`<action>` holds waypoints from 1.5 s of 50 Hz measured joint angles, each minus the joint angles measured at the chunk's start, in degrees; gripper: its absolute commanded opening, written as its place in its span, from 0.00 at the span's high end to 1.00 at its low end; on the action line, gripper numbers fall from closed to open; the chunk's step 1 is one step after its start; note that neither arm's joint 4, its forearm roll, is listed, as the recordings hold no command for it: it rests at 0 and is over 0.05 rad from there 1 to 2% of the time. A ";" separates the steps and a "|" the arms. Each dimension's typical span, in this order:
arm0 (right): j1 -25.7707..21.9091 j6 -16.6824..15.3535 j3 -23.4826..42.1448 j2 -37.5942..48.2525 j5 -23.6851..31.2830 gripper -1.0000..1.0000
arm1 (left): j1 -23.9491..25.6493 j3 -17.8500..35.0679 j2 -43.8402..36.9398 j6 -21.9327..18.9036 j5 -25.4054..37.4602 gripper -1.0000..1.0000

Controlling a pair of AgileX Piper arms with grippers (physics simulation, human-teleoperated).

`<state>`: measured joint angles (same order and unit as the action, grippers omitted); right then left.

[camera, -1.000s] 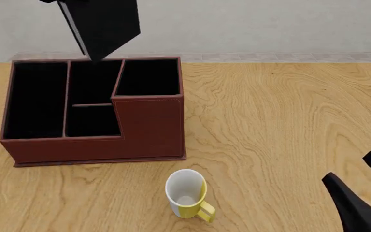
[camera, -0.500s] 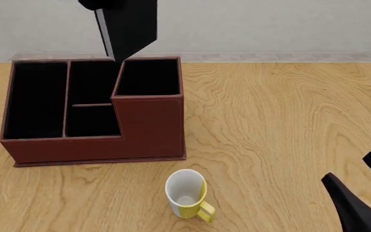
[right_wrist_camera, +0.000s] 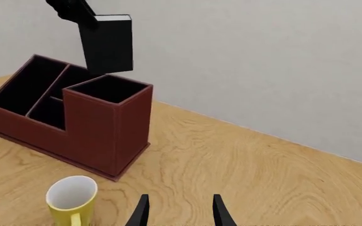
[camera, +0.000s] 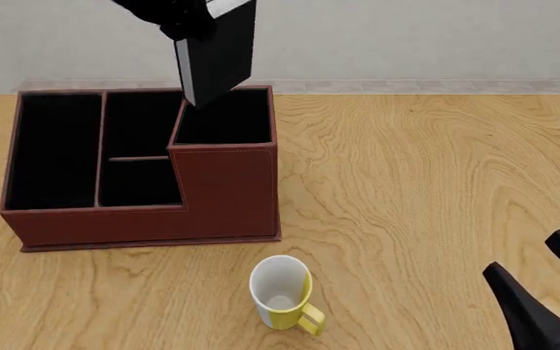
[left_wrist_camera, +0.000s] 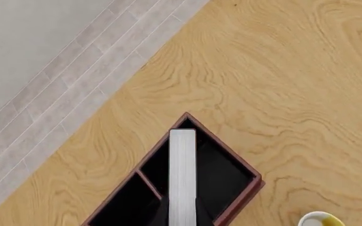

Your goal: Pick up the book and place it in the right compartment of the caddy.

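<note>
Light is bright, flat and even in all three views, with no clear source. Shadows are faint: only a soft dark line under the caddy (camera: 144, 219) and mug (camera: 282, 292). No glare, blur or edge distortion; compartment interiors render near-black, without detail.

the book (camera: 219, 52) hangs seemingly over the caddy's (camera: 144, 211) right compartment (camera: 224, 117); mug (camera: 282, 293) in front.

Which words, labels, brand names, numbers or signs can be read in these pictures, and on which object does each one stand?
None can be read.
The book: plain black covers and white page edges, no title.
The caddy: plain reddish-brown walls, no brand mark.
The white-and-yellow mug: no print on the sides that show.
The wooden table: only wood grain.
</note>
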<state>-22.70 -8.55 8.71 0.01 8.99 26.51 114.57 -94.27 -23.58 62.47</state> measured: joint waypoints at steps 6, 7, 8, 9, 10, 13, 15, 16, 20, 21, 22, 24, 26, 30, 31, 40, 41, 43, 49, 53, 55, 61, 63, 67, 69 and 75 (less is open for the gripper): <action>0.26 -0.13 -0.09 0.00 0.05 0.00 | 0.31 -0.66 -0.95 0.22 -1.21 1.00; 0.31 -0.15 -0.12 0.00 0.04 0.00 | 0.34 -0.81 -1.09 0.23 -1.42 1.00; 0.35 -0.16 -0.15 0.00 0.03 0.00 | 0.37 -0.97 -1.21 0.27 -1.63 1.00; 0.39 -0.18 -0.19 0.00 0.01 0.00 | 0.40 -1.13 -1.34 0.30 -1.84 1.00; 0.42 -0.19 -0.24 0.00 -0.01 0.00 | 0.42 -1.33 -1.44 0.33 -2.07 1.00; 0.49 -0.22 -0.38 0.00 -0.06 0.00 | 0.43 -1.88 -1.78 0.38 -2.69 1.00; 0.51 -0.24 -0.46 0.00 -0.09 0.00 | 0.40 -2.23 -1.96 0.38 -3.05 1.00; 0.52 -0.24 -0.50 0.00 -0.10 0.00 | 0.39 -2.41 -2.03 0.40 -3.22 1.00; 0.55 -0.26 -0.59 0.00 -0.13 0.00 | 0.29 -3.17 -2.26 0.37 -3.88 1.00; 0.55 -0.27 -0.61 0.00 -0.13 0.00 | 0.26 -3.36 -2.30 0.36 -4.04 1.00; 0.56 -0.27 -0.63 0.00 -0.14 0.00 | 0.23 -3.55 -2.34 0.36 -4.19 1.00; 0.56 -0.28 -0.66 0.00 -0.16 0.00 | 0.17 -3.94 -2.40 0.33 -4.50 1.00; 0.55 -0.30 -0.70 0.00 -0.17 0.00 | 0.15 -4.33 -2.42 0.36 -4.78 1.00; 0.52 -0.34 -0.74 0.00 -0.16 0.00 | 0.16 -5.10 -2.44 0.44 -5.37 1.00; 0.51 -0.35 -0.74 0.00 -0.16 0.00 | 0.16 -5.30 -2.44 0.47 -5.52 1.00; 0.47 -0.47 -0.88 0.00 -0.15 0.00 | 0.19 -7.53 -2.21 0.79 -7.14 1.00; 0.46 -0.50 -0.89 0.00 -0.15 0.00 | 0.18 -7.83 -2.16 0.83 -7.35 1.00; 0.43 -0.54 -0.90 0.00 -0.13 0.00 | 0.16 -8.39 -2.06 0.94 -7.74 1.00; 0.38 -0.64 -0.91 0.01 -0.06 0.00 | -0.01 -10.23 -1.67 1.22 -8.98 1.00; 0.33 -0.70 -0.91 0.01 -0.03 0.00 | -0.08 -11.49 -1.44 1.45 -9.84 1.00; 0.30 -0.73 -0.95 0.01 -0.05 0.00 | -0.17 -12.16 -1.36 1.43 -10.31 1.00; 0.30 -0.75 -1.04 0.01 -0.09 0.00 | -0.42 -13.87 -1.23 1.55 -11.56 1.00; 0.30 -0.76 -1.08 0.01 -0.11 0.00 | -0.50 -14.50 -1.17 1.60 -12.01 1.00; 0.26 -0.78 -1.16 0.01 -0.12 0.00 | -0.55 -15.86 -0.99 1.82 -12.98 1.00; 0.23 -0.80 -1.18 0.01 -0.12 0.00 | -0.53 -16.57 -0.90 1.95 -13.49 1.00; 0.22 -0.87 -1.21 0.01 -0.09 0.00 | -0.40 -18.31 -0.75 2.42 -14.79 1.00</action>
<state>-22.49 -9.42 7.50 0.01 8.90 26.11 96.26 -95.02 -21.16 47.68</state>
